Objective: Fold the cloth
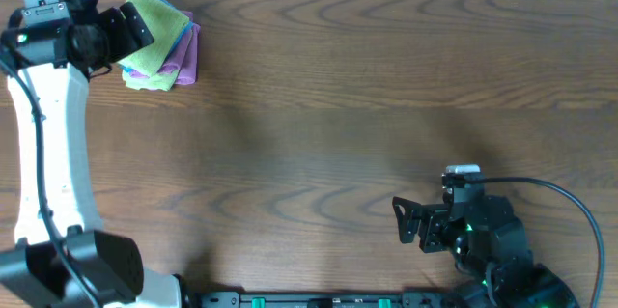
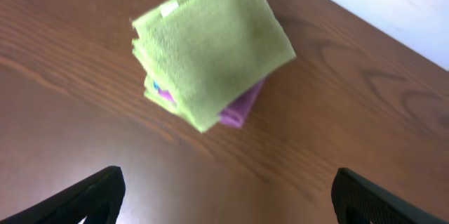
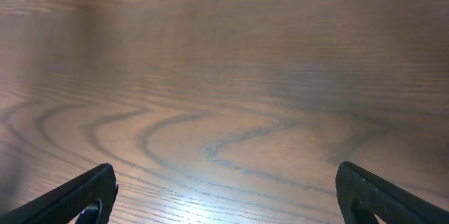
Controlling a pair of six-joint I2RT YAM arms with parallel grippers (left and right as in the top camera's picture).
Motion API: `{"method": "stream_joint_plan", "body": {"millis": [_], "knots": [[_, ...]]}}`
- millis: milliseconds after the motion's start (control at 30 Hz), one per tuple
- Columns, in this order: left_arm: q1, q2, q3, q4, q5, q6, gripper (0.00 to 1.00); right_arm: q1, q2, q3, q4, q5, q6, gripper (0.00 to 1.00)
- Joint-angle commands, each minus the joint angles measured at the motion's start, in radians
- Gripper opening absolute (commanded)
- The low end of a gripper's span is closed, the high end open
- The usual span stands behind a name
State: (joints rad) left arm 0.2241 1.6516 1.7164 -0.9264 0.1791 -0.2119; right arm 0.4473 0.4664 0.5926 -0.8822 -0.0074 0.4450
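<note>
cloth (image 2: 214,45): green, folded square, far-left corner of worktop (image 1: 338,105), lying on purple cloth (image 2: 242,108) | left gripper (image 2: 228,192): above worktop just beside cloth, fingers spread wide, holding nothing | right gripper (image 3: 224,192): near-right side of worktop, well apart from cloth, fingers spread, empty

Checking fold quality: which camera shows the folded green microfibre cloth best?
Left wrist: the folded green microfibre cloth appears large, layered edges visible. Overhead shows it small, partly behind the left arm; right wrist shows only a tiny corner blur.
</note>
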Motion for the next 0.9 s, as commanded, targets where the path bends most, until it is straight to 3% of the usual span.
{"method": "stream_joint_plan", "body": {"millis": [0,467,633,867], "knots": [[0.000,-0.068,0.015,-0.044,0.028,0.006,0.95,-0.003,-0.003,-0.006,-0.001,0.000,0.014,0.99],[0.005,-0.416,0.009,-0.465,-0.060,0.165,0.95,-0.003,-0.003,-0.006,-0.001,0.000,0.014,0.99],[0.004,-0.562,-0.089,-0.459,-0.060,0.176,0.95,-0.003,-0.003,-0.006,-0.001,0.000,0.014,0.99],[0.003,-0.852,-0.501,-0.266,-0.031,0.193,0.95,-0.003,-0.003,-0.006,-0.001,0.000,0.014,0.99]]}}
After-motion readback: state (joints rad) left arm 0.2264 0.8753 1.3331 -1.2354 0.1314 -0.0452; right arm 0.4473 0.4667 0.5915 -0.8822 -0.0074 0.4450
